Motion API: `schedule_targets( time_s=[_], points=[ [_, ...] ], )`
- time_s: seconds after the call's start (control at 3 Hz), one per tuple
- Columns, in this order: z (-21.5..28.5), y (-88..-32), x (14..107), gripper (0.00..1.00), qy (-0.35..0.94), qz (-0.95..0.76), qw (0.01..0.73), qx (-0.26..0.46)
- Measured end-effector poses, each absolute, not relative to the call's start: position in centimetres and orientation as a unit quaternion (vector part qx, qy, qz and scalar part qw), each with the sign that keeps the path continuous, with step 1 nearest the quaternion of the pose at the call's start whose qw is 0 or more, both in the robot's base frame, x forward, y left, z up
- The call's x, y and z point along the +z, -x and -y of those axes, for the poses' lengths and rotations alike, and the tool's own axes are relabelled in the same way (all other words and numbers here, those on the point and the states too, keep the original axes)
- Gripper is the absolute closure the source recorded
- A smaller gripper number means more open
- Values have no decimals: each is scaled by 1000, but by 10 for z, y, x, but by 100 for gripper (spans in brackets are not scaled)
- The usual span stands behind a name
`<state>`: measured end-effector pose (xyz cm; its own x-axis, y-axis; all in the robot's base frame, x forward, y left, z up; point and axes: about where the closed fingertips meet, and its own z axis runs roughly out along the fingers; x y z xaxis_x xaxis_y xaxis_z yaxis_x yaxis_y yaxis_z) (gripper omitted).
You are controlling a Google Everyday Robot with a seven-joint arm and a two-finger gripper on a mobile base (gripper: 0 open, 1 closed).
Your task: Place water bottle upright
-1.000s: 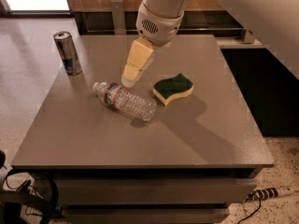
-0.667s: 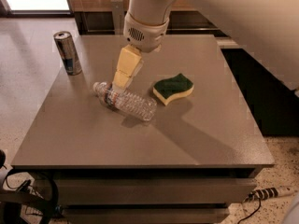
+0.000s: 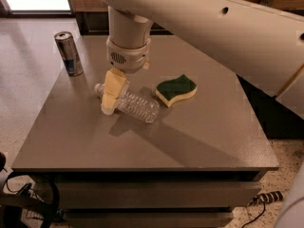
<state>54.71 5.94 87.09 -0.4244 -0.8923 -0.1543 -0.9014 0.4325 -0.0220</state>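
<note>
Water bottle [image 3: 138, 108] lies on its side left of the bench's [image 3: 190, 141] centre, cap toward the rear-left corner. The robot's gripper [image 3: 109, 103] hangs over the bottle's neck end; whether it grasps the bottle or stands released cannot be told. A silver-blue can [image 3: 69, 53] stands upright at the rear-left corner, and a green-and-yellow sponge [image 3: 176, 90] rests near the bottle, toward the right edge.

Item count, tabletop: water bottle [image 3: 140, 107] qty 1; metal can [image 3: 69, 53] qty 1; sponge [image 3: 176, 90] qty 1. Loose items total: 3. Supporting table [image 3: 190, 141] qty 1. My arm [image 3: 213, 27] qty 1, w/ 1 gripper [image 3: 109, 103], located at the bottle's neck end
</note>
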Motion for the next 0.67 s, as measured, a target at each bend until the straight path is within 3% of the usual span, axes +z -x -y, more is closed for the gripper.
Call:
schedule_targets(
  time_s=[0.67],
  points=[
    [-88, -544, 843, 0, 531, -847, 34, 3]
  ],
)
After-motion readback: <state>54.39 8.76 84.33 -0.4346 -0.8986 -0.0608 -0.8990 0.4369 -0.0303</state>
